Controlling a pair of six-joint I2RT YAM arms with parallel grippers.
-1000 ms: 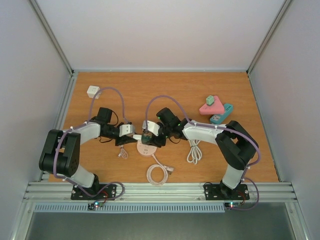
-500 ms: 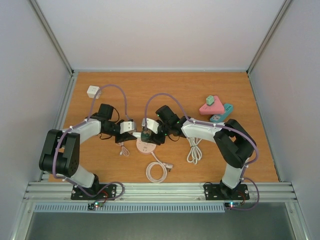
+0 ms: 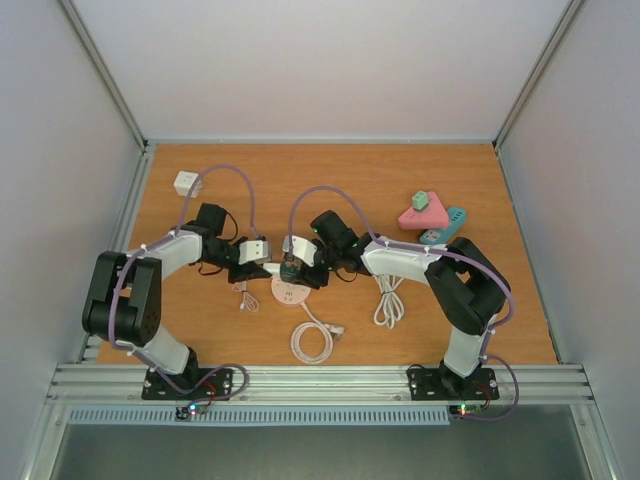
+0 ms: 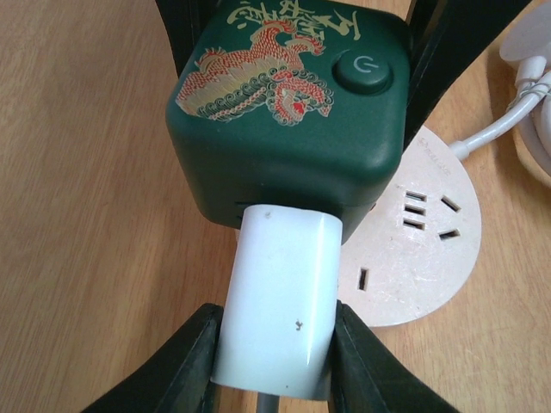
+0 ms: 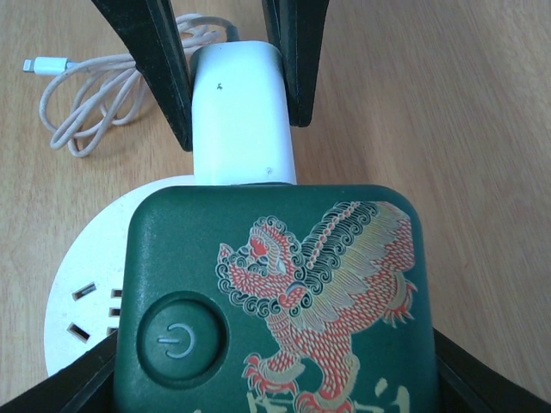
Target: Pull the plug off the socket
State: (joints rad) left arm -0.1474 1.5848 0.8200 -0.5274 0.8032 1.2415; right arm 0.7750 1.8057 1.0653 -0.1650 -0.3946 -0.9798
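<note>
The socket (image 4: 288,103) is a dark green cube with a red-and-gold lion print and a power button. In the top view it (image 3: 291,268) hangs between the two arms. A white plug (image 4: 275,301) sticks out of its side, still seated in it. My left gripper (image 4: 275,366) is shut on the plug, one black finger on each flank. My right gripper (image 5: 275,383) holds the socket (image 5: 275,292) from the opposite side, with its fingers showing only at the cube's lower corners. The plug (image 5: 241,112) and the left fingers (image 5: 164,77) also appear in the right wrist view.
A round white power strip (image 3: 290,292) lies under the socket with its cable coiled (image 3: 312,343) toward the front. Another white cable bundle (image 3: 388,305) lies to the right and a small one (image 3: 244,300) to the left. Pink (image 3: 422,215) and teal (image 3: 445,228) strips lie back right, a white cube adapter (image 3: 186,183) back left.
Both grippers, with socket and plug still joined, have drifted slightly toward the back of the table. The left arm's elbow has swung inward. Neither grip has changed.
</note>
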